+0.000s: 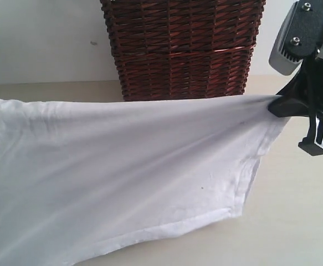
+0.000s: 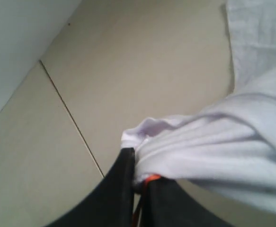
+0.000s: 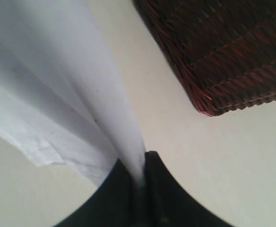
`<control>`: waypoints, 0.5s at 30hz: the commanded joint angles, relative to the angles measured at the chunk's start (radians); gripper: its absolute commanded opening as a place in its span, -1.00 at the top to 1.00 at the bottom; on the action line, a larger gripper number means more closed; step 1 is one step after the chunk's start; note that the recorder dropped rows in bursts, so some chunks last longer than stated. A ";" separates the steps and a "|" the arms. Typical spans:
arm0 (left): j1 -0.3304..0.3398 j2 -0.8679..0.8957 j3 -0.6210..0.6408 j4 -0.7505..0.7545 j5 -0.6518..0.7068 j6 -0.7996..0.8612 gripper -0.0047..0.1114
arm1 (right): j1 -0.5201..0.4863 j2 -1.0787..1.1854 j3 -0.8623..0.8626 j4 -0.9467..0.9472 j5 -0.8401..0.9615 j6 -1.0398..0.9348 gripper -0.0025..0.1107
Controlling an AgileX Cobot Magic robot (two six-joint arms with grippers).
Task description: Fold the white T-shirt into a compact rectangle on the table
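Note:
The white T-shirt (image 1: 128, 166) hangs stretched across the exterior view, lifted off the table (image 1: 294, 210), with a strip of red print at its far left edge. My right gripper (image 1: 280, 104) is shut on the shirt's upper right corner; in the right wrist view the cloth (image 3: 66, 90) runs down into the pinched black fingers (image 3: 140, 177). My left gripper is out of the exterior view. In the left wrist view it (image 2: 138, 170) is shut on a bunched fold of the shirt (image 2: 213, 146), an orange tag (image 2: 152, 178) showing at the pinch.
A dark wicker basket (image 1: 183, 47) stands on the table behind the shirt, close to the right gripper. A pale wall (image 1: 39, 39) rises behind it. A thin dark seam (image 2: 71, 118) crosses the table under the left gripper.

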 commanded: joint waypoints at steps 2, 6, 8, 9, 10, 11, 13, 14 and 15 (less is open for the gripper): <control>0.020 0.000 -0.073 -0.072 -0.216 -0.033 0.92 | -0.015 -0.012 -0.009 0.040 -0.027 -0.010 0.96; 0.069 -0.002 -0.078 -0.077 -0.212 -0.043 0.92 | -0.015 -0.012 -0.009 0.071 -0.026 -0.029 0.96; 0.110 -0.015 -0.078 -0.089 -0.210 -0.053 0.92 | -0.015 -0.012 -0.009 0.071 -0.026 -0.029 0.96; 0.132 -0.022 -0.078 -0.093 -0.210 -0.054 0.92 | -0.015 -0.012 -0.009 0.075 -0.024 -0.034 0.96; 0.150 -0.028 -0.078 -0.100 -0.210 -0.054 0.92 | -0.015 -0.012 -0.009 0.092 -0.023 -0.049 0.96; 0.171 -0.035 -0.078 -0.108 -0.210 -0.054 0.92 | -0.015 -0.012 -0.009 0.117 -0.020 -0.066 0.96; 0.201 -0.041 -0.078 -0.118 -0.210 -0.054 0.92 | -0.015 -0.012 -0.009 0.222 0.002 -0.157 0.96; 0.210 -0.041 -0.078 -0.120 -0.210 -0.054 0.92 | -0.015 -0.010 -0.009 0.266 0.014 -0.196 0.96; 0.218 -0.041 -0.078 -0.120 -0.210 -0.054 0.92 | -0.015 -0.006 -0.009 0.316 0.022 -0.233 0.96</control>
